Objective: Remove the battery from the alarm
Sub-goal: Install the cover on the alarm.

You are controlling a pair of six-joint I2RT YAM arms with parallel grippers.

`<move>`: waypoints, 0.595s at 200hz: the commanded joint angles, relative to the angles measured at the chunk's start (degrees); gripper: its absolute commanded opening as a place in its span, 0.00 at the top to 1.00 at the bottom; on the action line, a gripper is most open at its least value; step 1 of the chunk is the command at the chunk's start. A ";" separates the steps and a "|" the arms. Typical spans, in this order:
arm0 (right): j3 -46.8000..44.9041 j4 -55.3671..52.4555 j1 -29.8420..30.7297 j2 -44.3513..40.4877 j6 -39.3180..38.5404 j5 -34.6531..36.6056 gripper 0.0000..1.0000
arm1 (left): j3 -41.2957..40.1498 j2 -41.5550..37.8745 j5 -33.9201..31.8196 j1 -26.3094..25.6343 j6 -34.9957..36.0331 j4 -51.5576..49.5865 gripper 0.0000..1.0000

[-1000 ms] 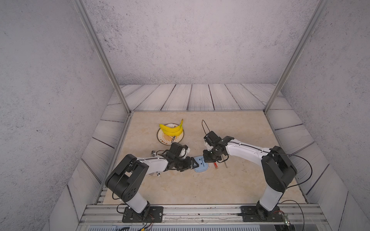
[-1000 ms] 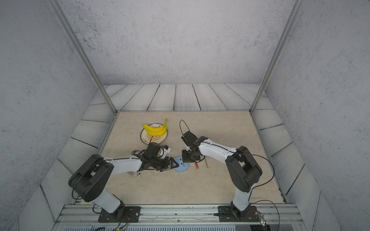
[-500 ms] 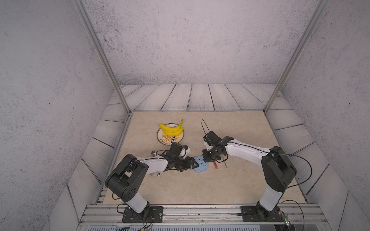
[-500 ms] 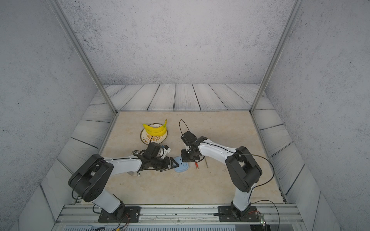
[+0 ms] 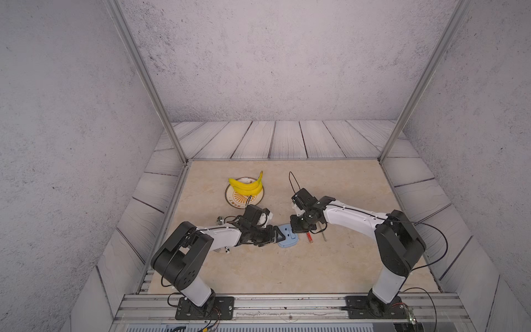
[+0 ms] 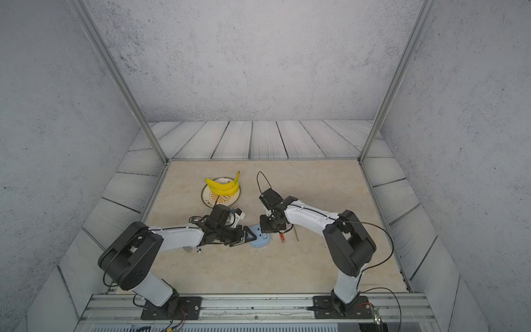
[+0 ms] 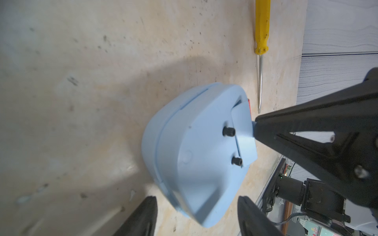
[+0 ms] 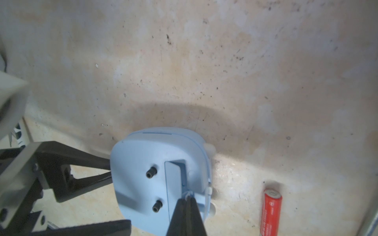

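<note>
My left end effector clamps the alarm by its edges. My right end effector, pressed together, touches the cover. The battery lies out on the worktop, just beside the alarm. If the cover snags, I could jerk the alarm and the battery may roll away.

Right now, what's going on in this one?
The left gripper clamps the blue alarm, which lies face down on the table. The right gripper, shut, has its tips at the flap on the alarm's back. The red battery already lies on the table beside the alarm, with a yellow-handled screwdriver nearby.
</note>
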 commanded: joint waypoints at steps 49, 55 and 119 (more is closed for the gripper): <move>-1.03 -0.05 1.42 0.65 -1.29 1.51 0.98 | -0.34 0.02 -0.19 0.23 0.67 -0.42 0.32; -1.14 0.03 1.55 0.58 -1.26 1.62 0.97 | -0.31 0.04 -0.25 0.22 0.72 -0.50 0.32; -2.11 1.12 1.62 -0.84 -0.82 -0.60 0.85 | -0.79 -0.57 -0.56 0.55 0.94 -0.94 0.32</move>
